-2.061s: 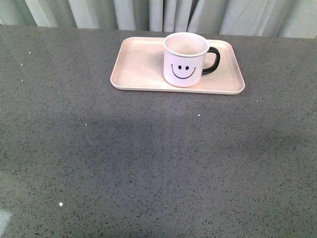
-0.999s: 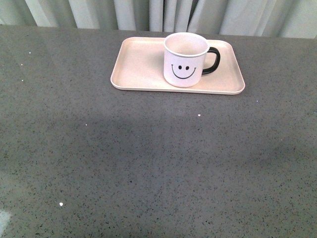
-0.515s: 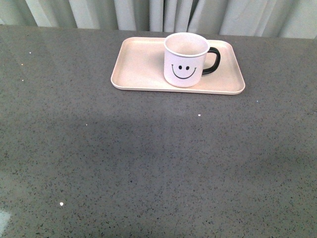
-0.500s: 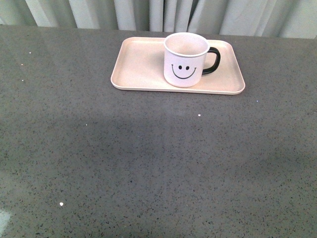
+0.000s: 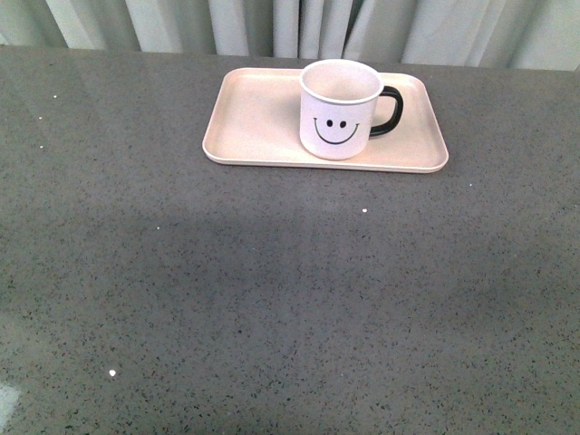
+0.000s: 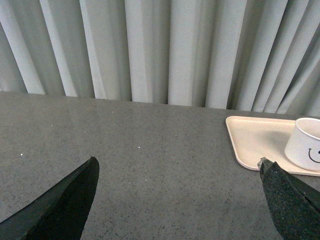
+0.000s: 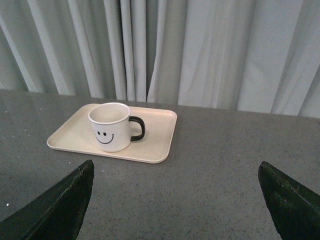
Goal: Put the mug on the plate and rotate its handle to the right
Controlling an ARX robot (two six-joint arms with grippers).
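Note:
The white mug point(image 5: 339, 110) with a black smiley face stands upright on the pale pink plate point(image 5: 254, 118) at the table's far side. Its black handle point(image 5: 390, 111) points right in the front view. Neither gripper shows in the front view. My left gripper point(image 6: 177, 167) is open and empty, well back from the plate point(image 6: 255, 142); the mug point(image 6: 306, 144) is at that view's edge. My right gripper point(image 7: 175, 172) is open and empty, back from the plate point(image 7: 160, 135), the mug point(image 7: 110, 126) and the handle point(image 7: 138, 128).
The grey speckled table point(image 5: 290, 299) stretches in front of the plate. Pale pleated curtains point(image 5: 290, 23) hang behind the table's far edge.

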